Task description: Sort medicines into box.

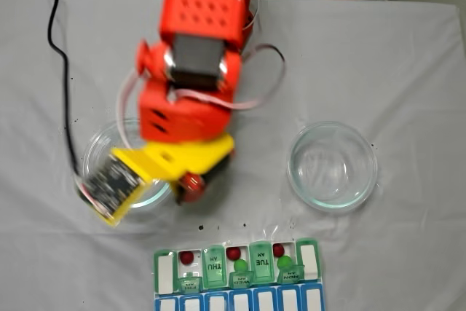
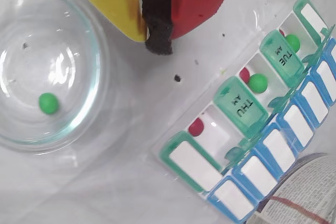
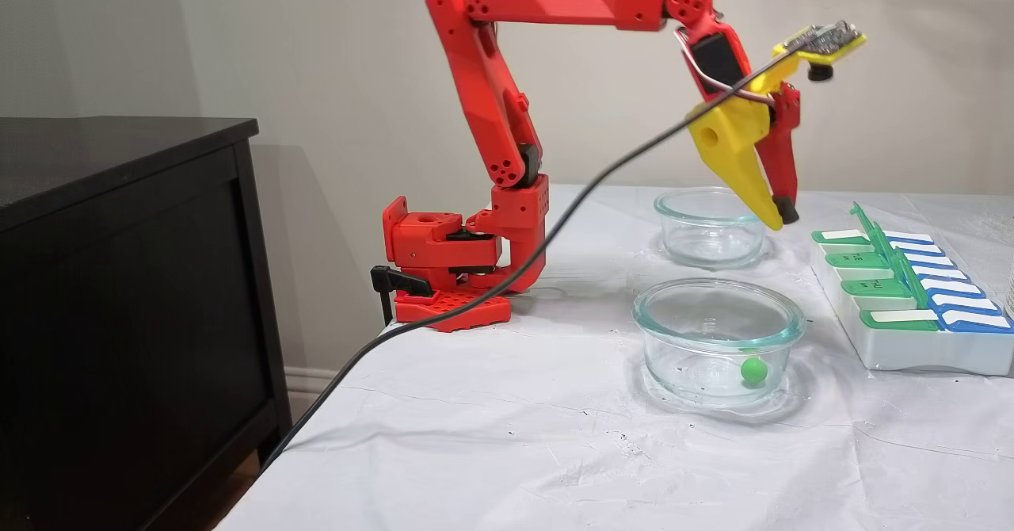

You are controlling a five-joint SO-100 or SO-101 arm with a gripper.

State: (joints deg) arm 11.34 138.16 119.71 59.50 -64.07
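One green medicine (image 2: 48, 103) lies alone in the glass dish (image 2: 79, 35) at the left of the wrist view, and it shows as a green ball (image 3: 753, 370) in the near dish (image 3: 717, 333). The box (image 1: 309, 260) sits at the table's front edge with several green lids raised. Its open compartments hold red medicines (image 1: 187, 257) (image 1: 233, 253) (image 1: 278, 250) and green ones (image 1: 240, 265) (image 1: 285, 261). My gripper (image 2: 157, 38) is shut with only its black pad between the yellow and red fingers. It hangs above the cloth between the dishes and the box (image 3: 911, 341), as the gripper (image 3: 780, 214) shows from the side.
A second glass dish (image 1: 295, 165) stands to the right with nothing in it. A black cable (image 1: 58, 71) runs along the left of the white cloth and crosses in front of the arm (image 3: 554, 230). A dark cabinet (image 3: 119, 277) stands beside the table. Small black specks (image 2: 177, 78) dot the cloth.
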